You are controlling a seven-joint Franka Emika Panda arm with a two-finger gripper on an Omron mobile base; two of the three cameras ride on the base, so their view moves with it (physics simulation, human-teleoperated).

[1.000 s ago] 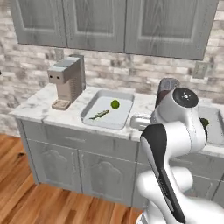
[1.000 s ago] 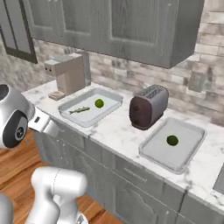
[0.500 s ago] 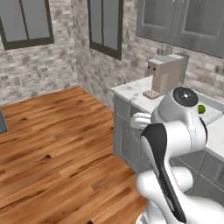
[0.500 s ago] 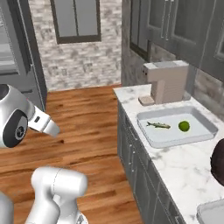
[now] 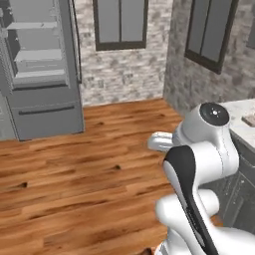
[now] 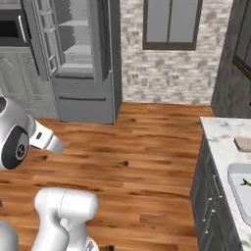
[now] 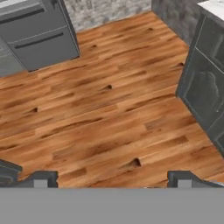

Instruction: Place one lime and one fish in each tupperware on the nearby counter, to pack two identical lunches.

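Arm folded close over base, hand pointing down at wood floor (image 7: 100, 109). Gripper (image 7: 111, 178) fingers apart, holding nothing. Desk (image 6: 223, 142) off to gripper's right; tupperware (image 6: 234, 177) there holds fish (image 6: 245, 183).

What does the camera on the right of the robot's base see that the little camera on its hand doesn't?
The right base view alone shows the light-grey tupperware tray on the white marble counter, a slim fish lying inside it, and a window. The hand view alone shows the gripper, its dark fingertips set wide apart over the floor. Both show the wooden floor, the grey fridge and the grey cabinet fronts.
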